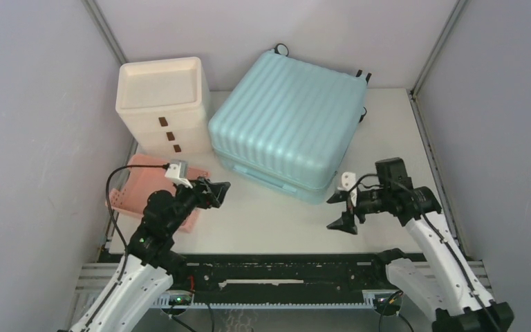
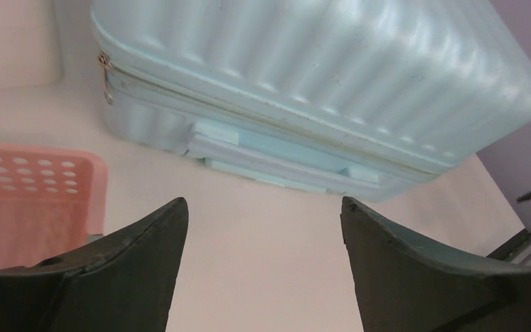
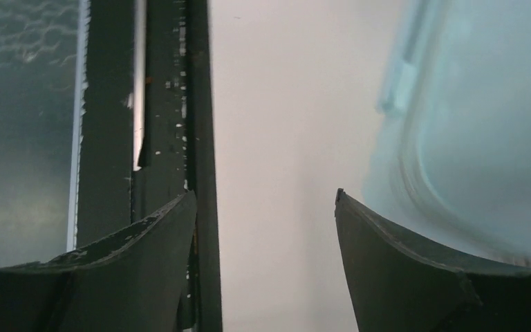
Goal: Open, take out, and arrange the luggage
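The luggage [image 1: 287, 124] lies shut at 12 o'clock. It looks rigid, ribbed, slick and probably heavy, so pinch its zipper pull [image 2: 102, 62]. Left gripper [image 2: 263, 207] at 8 o'clock, right gripper [image 1: 333, 211] at 4 — both jaws wide, empty.

1. The left arm [image 1: 153, 232] rises from its base and leans forward, its forearm angled inward to the right.
2. The left end effector [image 1: 221, 194] points inward, jaws wide apart with nothing between them.
3. The right arm [image 1: 437, 238] bends inward, its wrist turned leftward.
4. The right end effector [image 1: 335, 211] points left, jaws spread and empty.
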`<state>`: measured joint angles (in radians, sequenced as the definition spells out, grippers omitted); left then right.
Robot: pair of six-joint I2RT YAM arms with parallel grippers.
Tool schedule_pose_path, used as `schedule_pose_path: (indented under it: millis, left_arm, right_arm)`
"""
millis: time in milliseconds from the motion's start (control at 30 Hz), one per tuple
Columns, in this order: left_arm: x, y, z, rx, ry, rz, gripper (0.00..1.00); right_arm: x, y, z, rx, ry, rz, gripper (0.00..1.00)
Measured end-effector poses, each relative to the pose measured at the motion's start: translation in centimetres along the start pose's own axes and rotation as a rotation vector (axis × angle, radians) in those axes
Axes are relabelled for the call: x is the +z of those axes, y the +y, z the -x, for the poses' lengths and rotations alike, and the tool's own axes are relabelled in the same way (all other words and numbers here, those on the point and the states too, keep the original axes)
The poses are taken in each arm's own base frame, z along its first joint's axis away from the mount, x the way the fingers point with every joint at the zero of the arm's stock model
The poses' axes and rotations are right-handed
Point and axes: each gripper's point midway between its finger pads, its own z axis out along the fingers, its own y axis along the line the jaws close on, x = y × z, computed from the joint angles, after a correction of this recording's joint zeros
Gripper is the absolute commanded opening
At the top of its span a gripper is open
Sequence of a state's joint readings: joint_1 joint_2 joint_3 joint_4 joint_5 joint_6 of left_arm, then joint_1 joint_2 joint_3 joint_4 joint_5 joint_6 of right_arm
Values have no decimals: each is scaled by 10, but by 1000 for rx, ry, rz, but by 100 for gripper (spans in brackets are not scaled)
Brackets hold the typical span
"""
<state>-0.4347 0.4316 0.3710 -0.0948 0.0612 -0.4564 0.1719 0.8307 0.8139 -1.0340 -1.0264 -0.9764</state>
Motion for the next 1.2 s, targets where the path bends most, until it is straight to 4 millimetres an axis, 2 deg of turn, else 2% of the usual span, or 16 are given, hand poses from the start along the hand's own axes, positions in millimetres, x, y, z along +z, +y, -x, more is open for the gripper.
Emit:
schedule_pose_path:
  millis: [133, 200, 300, 333, 400, 467, 567, 700, 800, 900, 1100, 1200]
  left_arm:
    - [-17, -4, 21, 23, -27, 23, 87]
    - [-27, -7, 34, 24, -52, 35, 87]
    - [-42, -6, 44, 23, -89, 59, 87]
    - [-47, -3, 44, 21, -96, 72, 86]
    - [-55, 2, 43, 20, -105, 96, 85]
    - [-63, 7, 42, 17, -118, 118, 85]
    - [-72, 9, 45, 3, -153, 128, 84]
    - [-81, 9, 49, -26, -199, 125, 84]
    - [-85, 12, 48, -40, -210, 135, 84]
    - [-86, 13, 47, -44, -211, 142, 84]
    - [-86, 14, 46, -47, -208, 146, 84]
    - [-85, 15, 45, -45, -207, 147, 84]
  right_arm:
    - [20, 30, 16, -184, 68, 138, 82]
    - [29, 37, 36, -268, 106, 192, 82]
    - [57, 33, 69, -403, 170, 199, 83]
    - [73, 29, 76, -446, 198, 184, 83]
    - [105, 19, 81, -477, 253, 146, 80]
    - [132, 8, 80, -461, 310, 117, 76]
    - [168, -23, 80, -428, 364, 28, 73]
    - [196, -59, 63, -383, 428, -81, 65]
    - [207, -80, 44, -346, 487, -138, 59]
    - [217, -98, 34, -311, 522, -188, 58]
    - [235, -113, 27, -298, 549, -267, 57]
    - [240, -118, 23, -296, 561, -297, 45]
